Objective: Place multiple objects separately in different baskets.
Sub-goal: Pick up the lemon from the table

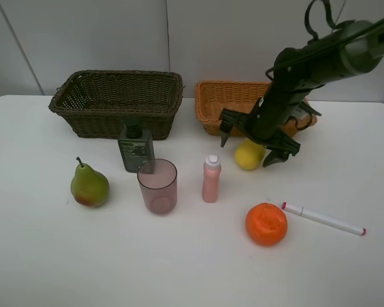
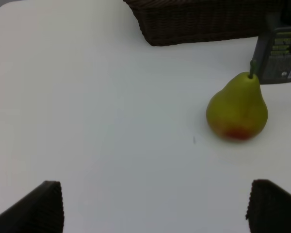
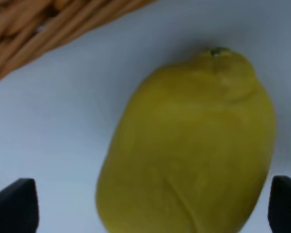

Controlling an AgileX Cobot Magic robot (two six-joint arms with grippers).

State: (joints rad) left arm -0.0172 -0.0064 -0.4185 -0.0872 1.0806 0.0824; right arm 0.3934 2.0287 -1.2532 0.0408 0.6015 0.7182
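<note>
Lemon [image 1: 248,155] at centre right of the high view, lying on the table [image 1: 51,268] just in front of the tan basket [image 1: 221,105]. The right gripper [image 1: 249,146] hangs right over it, jaws spread as wide as they go, one black tip either side of the fruit, nothing clamped. Up close the lemon fills the wrist picture: dull yellow, waxy, faintly dimpled, a green nub at one end, basket weave just beyond.

The surface is a smooth matt white top, and the wall [image 1: 83,38] behind is pale grey panels with a seam running down.

Two rectangular wicker baskets sit along the back. The dark basket [image 1: 115,102] at upper left is deeper, with a tight brown-green weave. The tan one at upper centre-right is shallower and orange, partly hidden by the black arm [image 1: 333,51].

In front of the dark basket stands a squarish dark green pump bottle [image 1: 136,150] with a label. A translucent pink cup [image 1: 157,187] stands upright before it, overlapping its corner in the picture. The pink bottle [image 1: 211,179], white-capped, is upright at centre.

The pear [image 1: 89,185] at middle left is green-yellow with a red blush and a stem, upright. The orange [image 1: 266,224] at lower right is glossy, and the white marker [image 1: 323,219] lies just beside it, pink at both ends.

The left gripper [image 2: 157,206], seen in its wrist view, is wide open over bare table and empty, the pear well ahead of its tips.
</note>
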